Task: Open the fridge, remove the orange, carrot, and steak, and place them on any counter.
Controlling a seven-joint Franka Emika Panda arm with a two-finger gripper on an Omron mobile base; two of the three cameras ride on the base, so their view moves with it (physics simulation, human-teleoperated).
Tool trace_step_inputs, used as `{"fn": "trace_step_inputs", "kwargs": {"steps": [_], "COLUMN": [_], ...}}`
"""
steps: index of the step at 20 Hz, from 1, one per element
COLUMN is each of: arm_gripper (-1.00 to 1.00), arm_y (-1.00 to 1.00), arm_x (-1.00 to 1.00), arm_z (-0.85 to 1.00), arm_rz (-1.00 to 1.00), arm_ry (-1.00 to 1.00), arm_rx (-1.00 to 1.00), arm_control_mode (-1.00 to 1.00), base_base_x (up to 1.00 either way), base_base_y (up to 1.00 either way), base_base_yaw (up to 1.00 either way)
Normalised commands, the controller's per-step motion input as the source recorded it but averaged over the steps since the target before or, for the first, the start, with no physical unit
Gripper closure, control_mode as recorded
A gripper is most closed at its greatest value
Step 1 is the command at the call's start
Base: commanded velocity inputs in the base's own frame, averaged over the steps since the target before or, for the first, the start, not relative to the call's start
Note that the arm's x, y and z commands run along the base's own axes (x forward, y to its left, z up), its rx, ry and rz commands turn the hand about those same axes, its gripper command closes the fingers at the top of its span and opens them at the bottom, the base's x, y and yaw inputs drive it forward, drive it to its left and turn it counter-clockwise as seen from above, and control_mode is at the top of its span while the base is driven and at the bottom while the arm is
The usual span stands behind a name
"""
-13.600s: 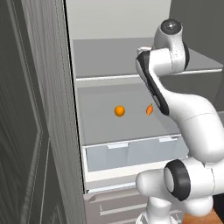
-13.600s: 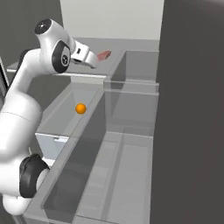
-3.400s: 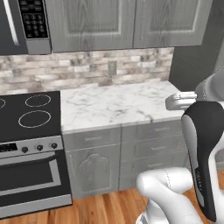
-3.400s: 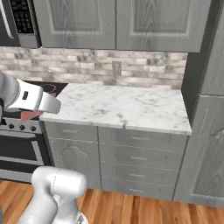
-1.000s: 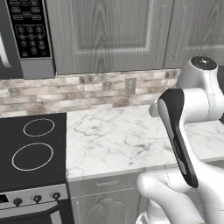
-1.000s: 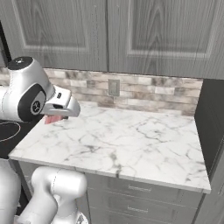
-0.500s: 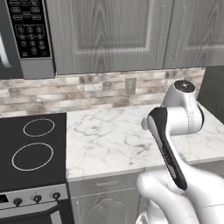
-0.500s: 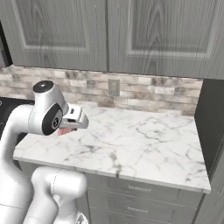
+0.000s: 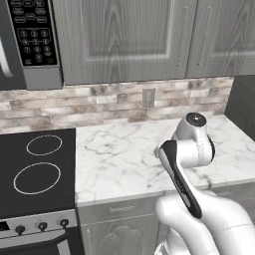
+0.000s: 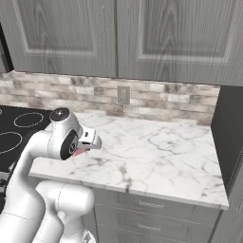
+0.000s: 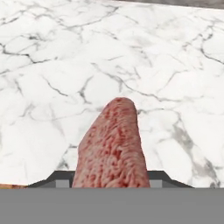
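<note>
Black stovetop (image 9: 37, 172): far left, beside the counter (image 10: 156, 161). Hand (image 10: 88, 146): low over the counter's front left part, closed on the steak (image 11: 113, 146). Steak: pinkish-red slab, jutting forward from the hand above white marble. Wall outlet (image 10: 123, 95): on brick backsplash behind

This place is a home kitchen. A white marble-look counter (image 9: 119, 154) with grey veins lies over grey cabinet fronts with drawers (image 10: 156, 213). Beside it is a black stovetop (image 9: 35, 169) with ring burners and knobs (image 9: 30, 228) below. A microwave (image 9: 30, 40) with a keypad hangs above the stovetop, next to grey panelled wall cabinets (image 9: 124, 35). The brick-pattern backsplash (image 10: 161, 102) carries a wall outlet (image 10: 123, 95).
</note>
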Motion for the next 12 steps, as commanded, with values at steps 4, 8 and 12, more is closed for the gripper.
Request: {"fn": "trace_step_inputs", "kwargs": {"steps": [4, 8, 12], "arm_gripper": [1.0, 1.0, 1.0], "arm_y": [0.0, 0.0, 0.0], "arm_x": [0.45, 0.47, 0.53], "arm_z": [-0.56, -0.46, -0.31], "arm_rz": [0.0, 0.0, 0.0], "arm_ry": [0.0, 0.0, 0.02], "arm_rx": [0.0, 0.0, 0.0], "arm_control_mode": [-1.0, -1.0, -1.0], "base_base_x": [0.0, 0.0, 0.0], "base_base_y": [0.0, 0.0, 0.0], "base_base_yaw": [0.0, 0.0, 0.0]}}
